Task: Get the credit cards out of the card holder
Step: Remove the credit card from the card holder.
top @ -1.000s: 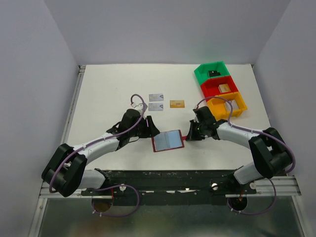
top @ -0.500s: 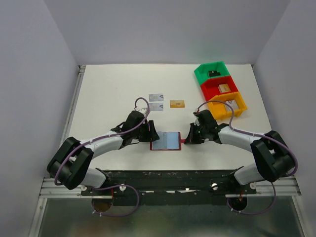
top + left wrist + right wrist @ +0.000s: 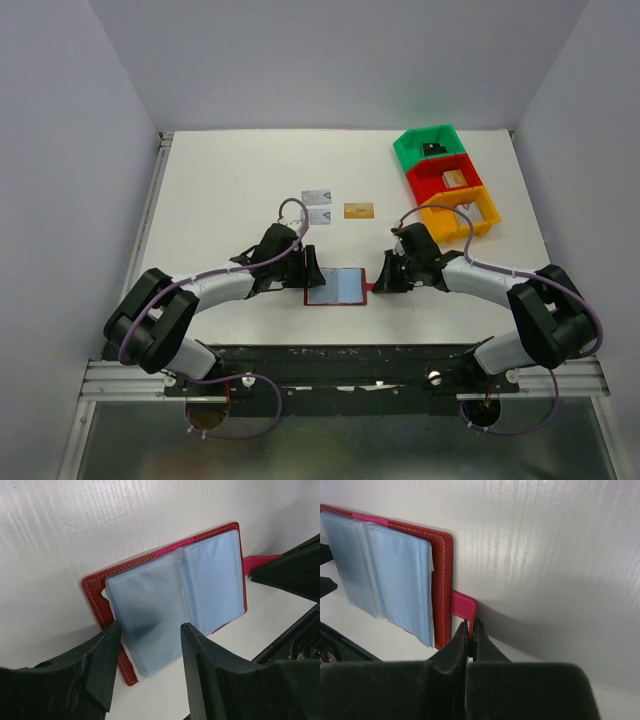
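Left gripper (image 3: 308,272) sits partly open and holds nothing. From here I see its two fingers (image 3: 102,670) framing the near edge of the card holder (image 3: 337,286), which lies open and flat just ahead of it, pale blue sleeves (image 3: 175,595) facing up; I cannot tell whether they touch it. Right gripper (image 3: 380,277) faces it from the holder's far side, pinched tight on the red snap tab (image 3: 464,605). Three credit cards (image 3: 319,215) lie on the table (image 3: 220,180) beyond both grippers, well apart from the holder.

There are one card holder (image 3: 337,286), two silver-grey cards (image 3: 317,196), one gold-tan card (image 3: 359,210) and three coloured plastic bins (image 3: 415,160).
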You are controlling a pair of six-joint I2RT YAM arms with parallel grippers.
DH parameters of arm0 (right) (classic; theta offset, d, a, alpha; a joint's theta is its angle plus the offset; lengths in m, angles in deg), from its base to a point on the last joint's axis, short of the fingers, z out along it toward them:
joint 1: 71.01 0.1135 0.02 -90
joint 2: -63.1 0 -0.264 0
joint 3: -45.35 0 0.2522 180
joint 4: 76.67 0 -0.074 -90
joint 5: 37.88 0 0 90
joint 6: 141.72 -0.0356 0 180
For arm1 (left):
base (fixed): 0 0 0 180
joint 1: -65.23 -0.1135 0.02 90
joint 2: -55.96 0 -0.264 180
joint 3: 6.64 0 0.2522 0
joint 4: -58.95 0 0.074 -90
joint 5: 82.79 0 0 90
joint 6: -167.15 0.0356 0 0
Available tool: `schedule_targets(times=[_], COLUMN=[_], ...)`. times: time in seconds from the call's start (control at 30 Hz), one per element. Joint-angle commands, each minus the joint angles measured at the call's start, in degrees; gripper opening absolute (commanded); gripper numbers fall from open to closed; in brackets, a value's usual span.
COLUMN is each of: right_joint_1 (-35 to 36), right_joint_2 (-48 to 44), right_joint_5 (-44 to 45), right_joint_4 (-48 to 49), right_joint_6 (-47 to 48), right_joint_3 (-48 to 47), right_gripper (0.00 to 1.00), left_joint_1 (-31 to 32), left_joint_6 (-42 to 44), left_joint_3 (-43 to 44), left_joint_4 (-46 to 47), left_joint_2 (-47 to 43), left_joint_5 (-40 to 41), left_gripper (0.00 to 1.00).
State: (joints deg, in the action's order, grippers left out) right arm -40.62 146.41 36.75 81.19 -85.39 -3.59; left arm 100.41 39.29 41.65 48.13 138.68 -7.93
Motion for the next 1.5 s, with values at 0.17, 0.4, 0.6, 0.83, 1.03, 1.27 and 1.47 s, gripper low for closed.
schedule_targets(times=[0.17, 0.4, 0.6, 0.83, 1.03, 1.27, 1.47], right_joint_1=[0.46, 0.46, 0.37, 0.37, 0.46, 0.37, 0.46], right_joint_2=[1.15, 0.89, 0.80, 0.10, -0.60, -0.87, -1.30], right_joint_5=[-2.11, -1.76, -0.97, 1.05, 3.25, 3.77, 4.30], right_joint_4=[0.65, 0.38, -0.32, -2.51, -4.89, -5.50, -5.86], right_joint_6=[-0.26, -0.08, 0.53, 1.59, 2.38, 2.29, 2.12], right_joint_3=[0.55, 0.73, 0.55, 0.02, -0.42, -0.15, 0.02], right_gripper=[0.00, 0.00, 0.00, 0.00, 0.00, 0.00, 0.00], left_joint_1=[1.73, 3.23, 3.93, 4.63, 4.99, 6.48, 9.20], left_joint_6=[2.44, 3.85, 4.29, 4.82, 5.26, 6.66, 9.04], left_joint_3=[1.69, 2.22, 2.30, 3.27, 4.76, 7.75, 12.05], left_joint_4=[4.09, 4.27, 4.71, 4.97, 4.44, 3.65, 0.32], left_joint_2=[1.39, -0.36, -1.68, -2.39, -2.39, -0.98, 1.92], left_joint_5=[-6.83, -5.87, -5.17, -5.08, -5.34, -6.31, -5.87], left_gripper=[0.59, 0.59, 0.59, 0.60, 0.60, 0.60, 0.60])
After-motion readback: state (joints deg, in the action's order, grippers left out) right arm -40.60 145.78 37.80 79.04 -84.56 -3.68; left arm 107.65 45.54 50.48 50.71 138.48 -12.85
